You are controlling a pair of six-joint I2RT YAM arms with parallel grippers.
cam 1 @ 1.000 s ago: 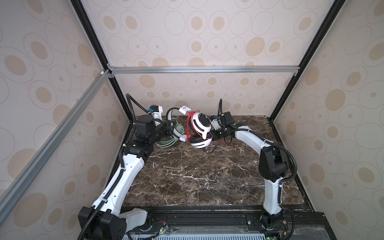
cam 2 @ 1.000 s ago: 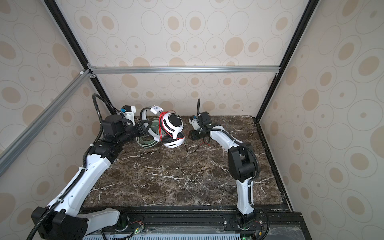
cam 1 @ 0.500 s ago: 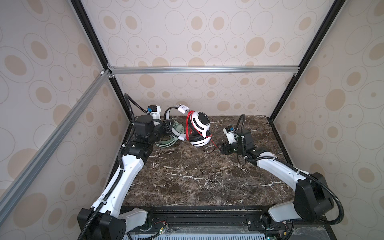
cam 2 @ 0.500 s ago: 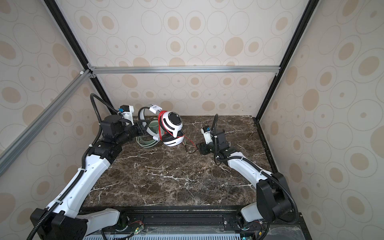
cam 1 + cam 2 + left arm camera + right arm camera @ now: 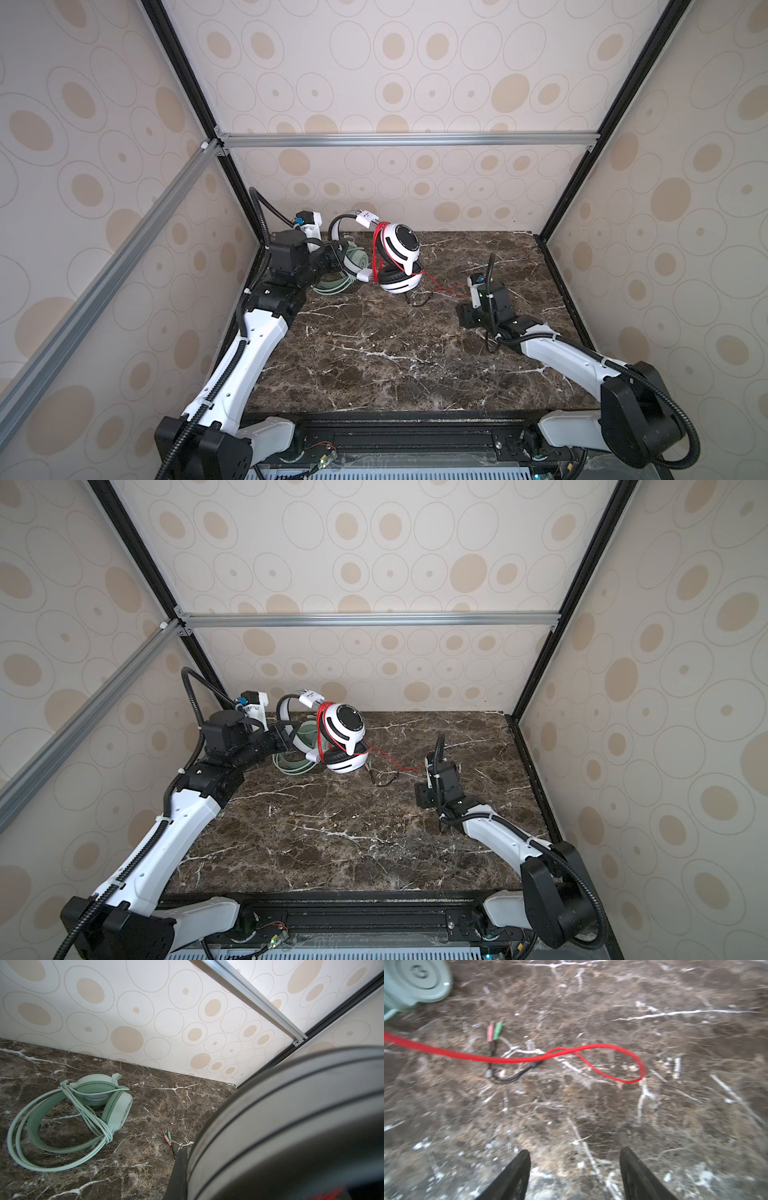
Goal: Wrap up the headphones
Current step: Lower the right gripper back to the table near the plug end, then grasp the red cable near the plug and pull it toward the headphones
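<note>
Marble tabletop (image 5: 374, 365). Right fingers (image 5: 512, 1174) apart, empty, over bare stone. Red cable (image 5: 591, 1064) loops just beyond; pink/green plugs (image 5: 494, 1031) clear only in wrist views. White headset (image 5: 400, 249) propped back-left, left fingers (image 5: 333, 257) clamped on its band; tag (image 5: 365, 216) unreadable. Mint headset (image 5: 93, 1093) flat beside it, cable wound round its band, shown whole only by left wrist view.

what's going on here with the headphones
The left claw is shut on the band of the white-and-black over-ear headset, propping it up at the far left of the brown marble table. A few turns of its thin red cable are wound on it; the rest trails loose on the table. The right claw is open and empty near that loose end. The mint-green headset lies alongside, cable already wrapped.
</note>
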